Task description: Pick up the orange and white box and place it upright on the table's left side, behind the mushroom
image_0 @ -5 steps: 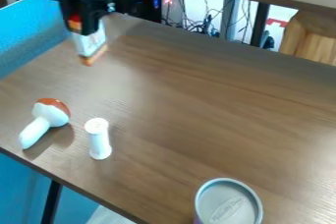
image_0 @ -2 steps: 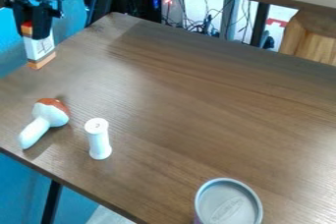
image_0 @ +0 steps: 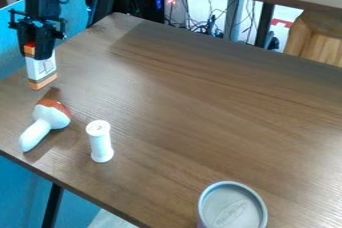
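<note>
Your gripper (image_0: 38, 56), clamped on the box (image_0: 42, 70), had just come down toward the mushroom (image_0: 50, 117). The box hung beneath it, roughly upright, apparently nearer the table (image_0: 200, 107) but not yet released.

can (image_0: 232, 209): cut by bottom edge | box (image_0: 41, 70): top partly hidden by end effector (image_0: 38, 56)

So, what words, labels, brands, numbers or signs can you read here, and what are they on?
No text is readable.
White-and-orange box in the gripper: dark print, too small to read.
Can lid: oval mark, too faint to make out.
Black equipment behind the table: pale mark, too small to read.
Toy mushroom and white cylinder: no lettering that I can see.
</note>
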### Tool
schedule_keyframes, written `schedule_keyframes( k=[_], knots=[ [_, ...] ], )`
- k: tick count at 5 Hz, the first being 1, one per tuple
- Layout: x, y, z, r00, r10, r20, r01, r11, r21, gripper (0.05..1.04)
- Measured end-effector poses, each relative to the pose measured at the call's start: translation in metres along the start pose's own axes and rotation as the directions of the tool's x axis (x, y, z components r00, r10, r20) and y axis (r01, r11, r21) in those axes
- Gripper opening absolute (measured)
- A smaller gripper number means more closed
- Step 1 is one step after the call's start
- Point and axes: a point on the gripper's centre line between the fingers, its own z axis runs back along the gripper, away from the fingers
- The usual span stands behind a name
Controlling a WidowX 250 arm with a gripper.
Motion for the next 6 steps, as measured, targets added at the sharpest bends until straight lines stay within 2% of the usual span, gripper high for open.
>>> schedule_keyframes(
  k=[1, 2, 3, 4, 5, 6],
  knots=[
    [0.001, 0.004, -0.010, 0.999, -0.016, -0.041, 0.016, 1.000, -0.011, 0.397],
    [0.000, 0.009, -0.011, 0.999, -0.019, -0.039, 0.019, 1.000, -0.004, 0.397],
    [-0.001, 0.010, -0.014, 0.998, -0.043, -0.044, 0.043, 0.999, 0.003, 0.438],
    [-0.001, 0.010, -0.019, 0.997, -0.046, -0.058, 0.045, 0.999, -0.003, 0.751],
    [-0.005, 0.008, -0.024, 0.998, -0.045, -0.054, 0.044, 0.999, -0.014, 0.995],
    [-0.011, 0.007, -0.012, 1.000, -0.021, -0.016, 0.021, 1.000, -0.003, 1.006]
  ],
)
